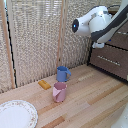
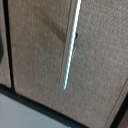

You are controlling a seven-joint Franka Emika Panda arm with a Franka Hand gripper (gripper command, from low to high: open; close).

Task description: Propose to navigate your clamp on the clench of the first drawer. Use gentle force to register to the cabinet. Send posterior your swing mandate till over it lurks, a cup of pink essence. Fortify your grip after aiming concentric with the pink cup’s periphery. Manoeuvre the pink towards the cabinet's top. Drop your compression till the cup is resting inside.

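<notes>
My arm (image 1: 97, 22) hangs high beside the cabinet (image 1: 112, 55) at the exterior view's right; whether my claw is spread or pressed together I cannot tell, as it shows in neither view. On the wooden tabletop (image 1: 95, 100), the pink cup (image 1: 60, 92) stands upright just before the blue mug (image 1: 63, 74), their insides partly in sight.

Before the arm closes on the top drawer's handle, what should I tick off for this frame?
1. Handle in the wrist view: ok, a silver bar handle crosses the middle of the picture.
2. Which drawer that bar belongs to: cannot tell.
3. Gripper open: cannot tell, fingertips not visible.
4. Contact with the handle: cannot tell.
5. Pink cup upright: ok, it stands near the blue mug.
6. Top drawer shut: cannot tell, the arm covers that part of the cabinet.
</notes>
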